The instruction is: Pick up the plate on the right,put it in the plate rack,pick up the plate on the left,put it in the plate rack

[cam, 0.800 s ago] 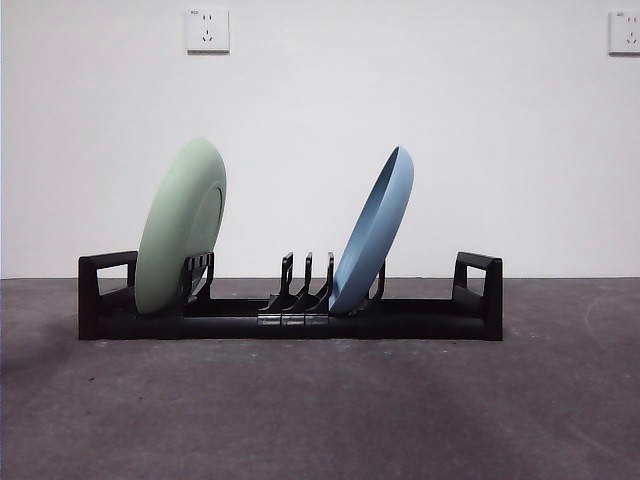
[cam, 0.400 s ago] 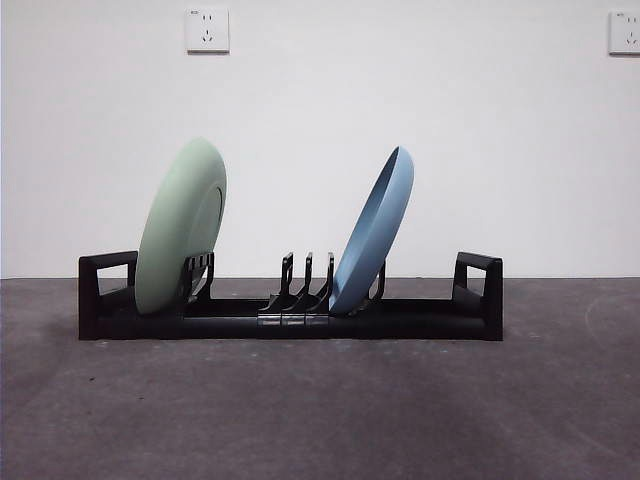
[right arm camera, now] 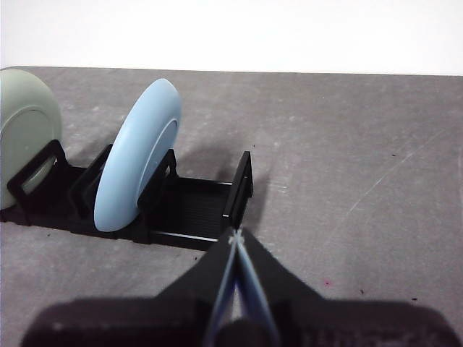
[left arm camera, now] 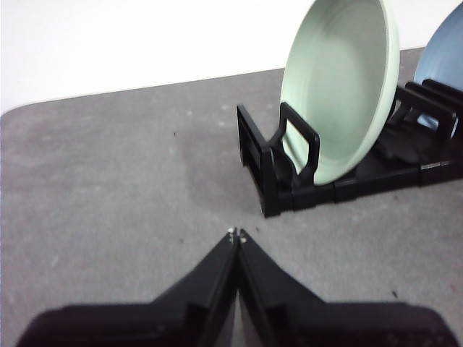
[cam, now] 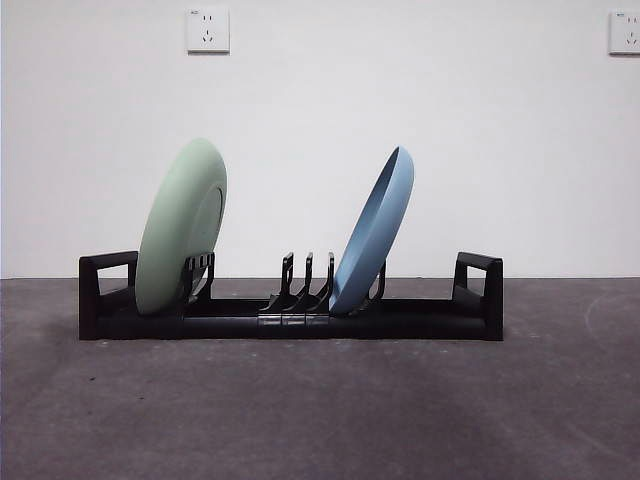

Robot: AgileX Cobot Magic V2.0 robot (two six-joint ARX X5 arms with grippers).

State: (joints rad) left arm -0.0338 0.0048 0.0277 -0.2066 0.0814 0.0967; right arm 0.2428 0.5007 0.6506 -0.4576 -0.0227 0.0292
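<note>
Both plates are already seen standing in the plate rack (cam: 290,315): the green plate (cam: 181,228) is held among the prongs near one loop handle, and the blue plate (cam: 373,232) leans in the prongs closer to the middle. In the left wrist view, the left gripper (left arm camera: 236,235) is shown with its jaws pressed together and empty, above the bare table (left arm camera: 108,181), and the rack end with the green plate (left arm camera: 340,87) lies ahead of it, apart from the tips. In the right wrist view, the right gripper (right arm camera: 235,238) is likewise closed on nothing, and the other loop handle of the rack (right arm camera: 195,206) is just beyond its tips, with the blue plate (right arm camera: 137,155) a little further. The task is judged to be finished. No new grasp is called for; only a retreat of both arms, clear of the rack, seems needed.
</note>
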